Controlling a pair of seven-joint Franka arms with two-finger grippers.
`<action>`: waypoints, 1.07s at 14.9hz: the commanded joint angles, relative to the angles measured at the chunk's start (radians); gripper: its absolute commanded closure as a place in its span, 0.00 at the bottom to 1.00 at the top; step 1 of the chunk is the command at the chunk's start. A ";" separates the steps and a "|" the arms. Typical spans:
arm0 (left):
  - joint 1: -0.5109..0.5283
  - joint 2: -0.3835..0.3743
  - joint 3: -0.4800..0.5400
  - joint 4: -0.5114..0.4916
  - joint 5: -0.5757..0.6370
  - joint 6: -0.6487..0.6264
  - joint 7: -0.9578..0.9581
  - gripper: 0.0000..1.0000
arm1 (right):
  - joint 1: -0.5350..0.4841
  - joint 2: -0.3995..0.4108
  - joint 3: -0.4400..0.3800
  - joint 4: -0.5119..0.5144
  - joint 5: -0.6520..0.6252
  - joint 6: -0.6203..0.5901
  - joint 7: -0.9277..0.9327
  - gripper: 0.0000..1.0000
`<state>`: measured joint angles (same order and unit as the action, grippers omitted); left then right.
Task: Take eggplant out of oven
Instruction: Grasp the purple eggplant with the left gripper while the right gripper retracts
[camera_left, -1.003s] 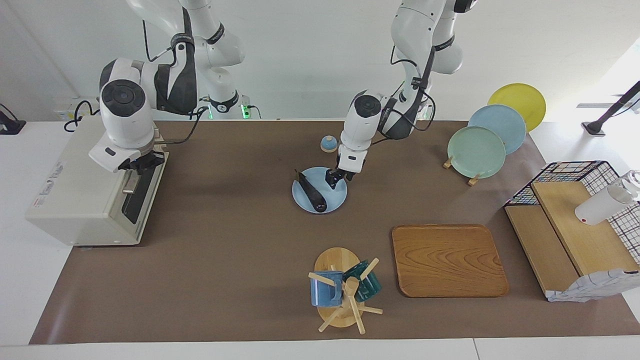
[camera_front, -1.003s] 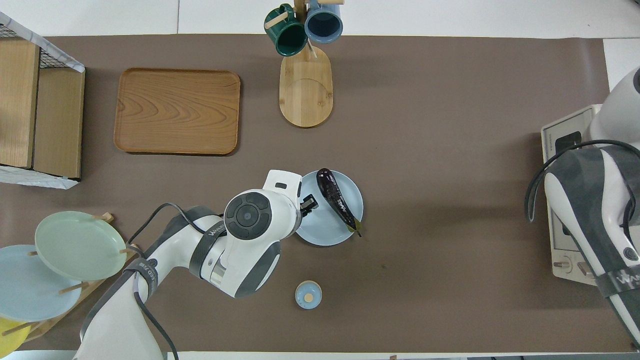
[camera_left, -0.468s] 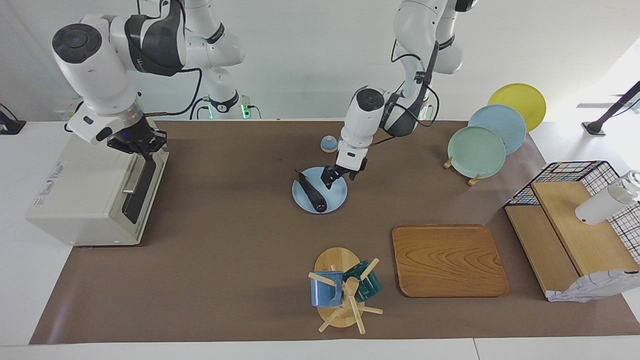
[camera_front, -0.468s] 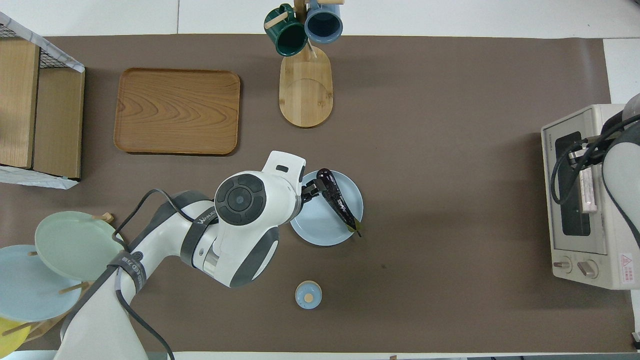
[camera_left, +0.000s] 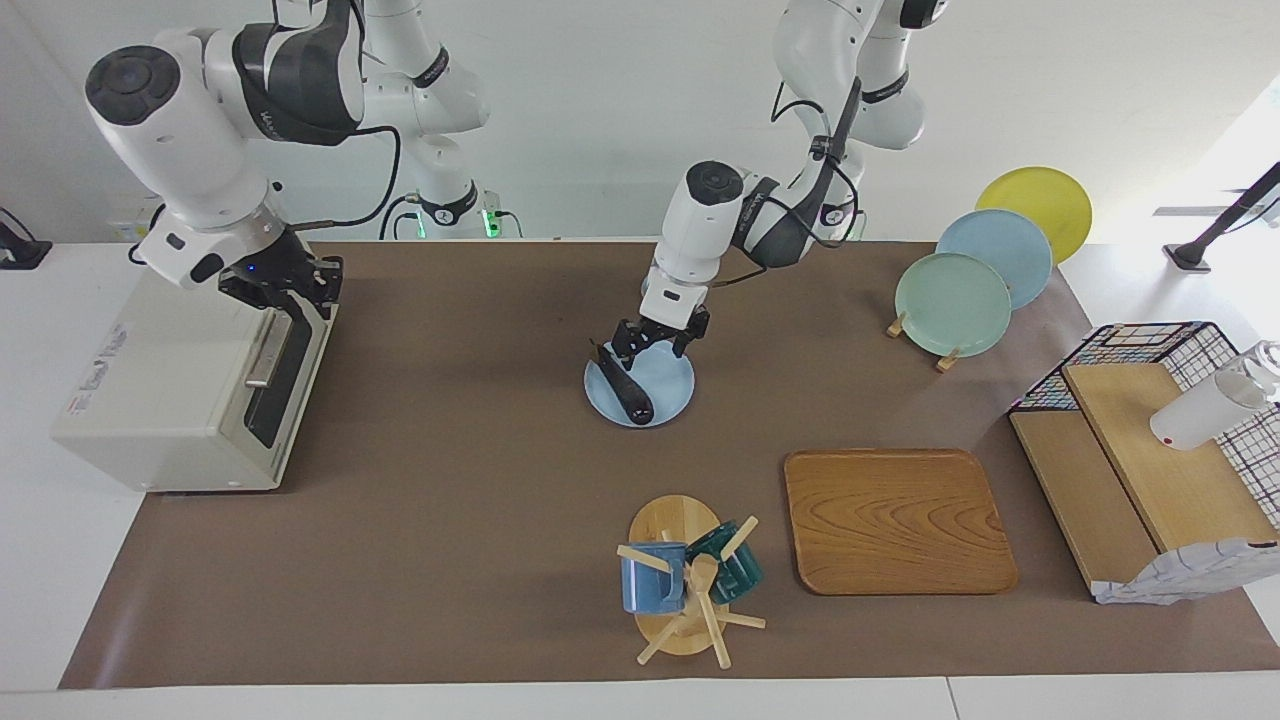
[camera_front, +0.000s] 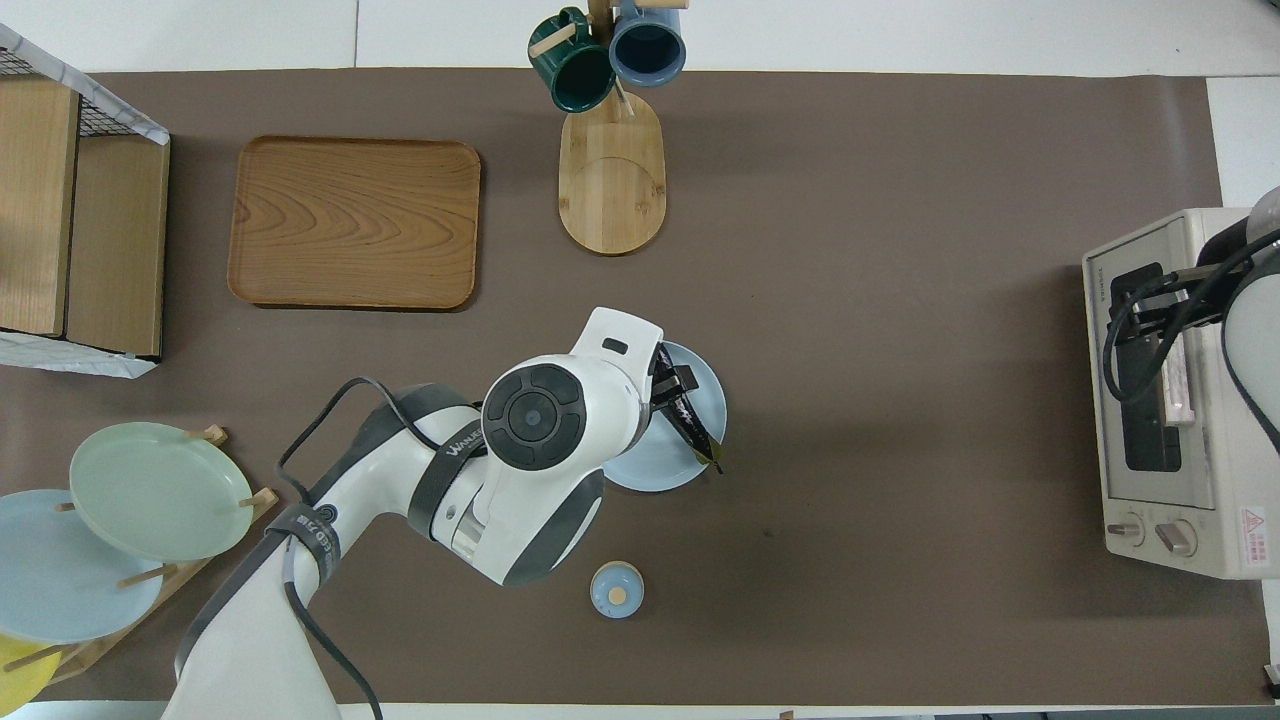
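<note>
**Entry: eggplant on plate, oven shut, both arms at work**

Item 1. Left gripper (camera_left: 655, 345), fingers spread wide, hung over the light blue plate (camera_left: 668, 395) with nothing between them, straddling the eggplant (camera_left: 625, 385). A second earlier it stood at the plate's edge toward the left arm's end of the table, fingers only partly apart; since then it opened fully and shifted across over the eggplant.

Item 2. Eggplant lay on the plate at mid-table, well apart from the oven (camera_left: 170, 385), hence already out of it.

Item 3. Right gripper (camera_left: 285, 290) was raised over the upper edge of the oven door (camera_left: 278, 375), just by the bar handle (camera_left: 262, 352); its fingers were partly apart. A second earlier it sat lower, against the door's top; it has since lifted. Door appeared closed.

Item 4. Nearby: small blue knobbed lid (camera_left: 657, 288), nearer the robots than the plate; mug tree (camera_left: 685, 585), wooden tray (camera_left: 895, 520), plate rack (camera_left: 975, 285), wire basket (camera_left: 1160, 440) elsewhere, undisturbed.

Risks, as judged: the spread fingers sat low over the glossy eggplant, so a sideways withdrawal could roll it off the plate or drag the plate along. The right gripper, moving off carelessly, could catch the handle and pull the door down.
</note>
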<state>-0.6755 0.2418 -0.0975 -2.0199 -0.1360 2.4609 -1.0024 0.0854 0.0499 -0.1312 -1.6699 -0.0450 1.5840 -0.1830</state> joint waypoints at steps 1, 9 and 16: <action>-0.022 0.059 0.012 0.015 0.004 0.064 -0.018 0.00 | -0.004 0.005 0.007 0.015 0.022 -0.012 0.025 0.00; -0.052 0.113 0.013 0.018 0.004 0.138 -0.028 0.09 | 0.014 0.008 0.005 0.032 0.020 -0.019 0.028 0.00; -0.067 0.114 0.015 0.009 0.004 0.135 -0.050 0.66 | 0.011 0.010 0.012 0.048 0.022 -0.026 0.037 0.00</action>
<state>-0.7187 0.3458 -0.0984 -2.0166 -0.1360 2.5847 -1.0288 0.1058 0.0503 -0.1251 -1.6424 -0.0449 1.5786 -0.1612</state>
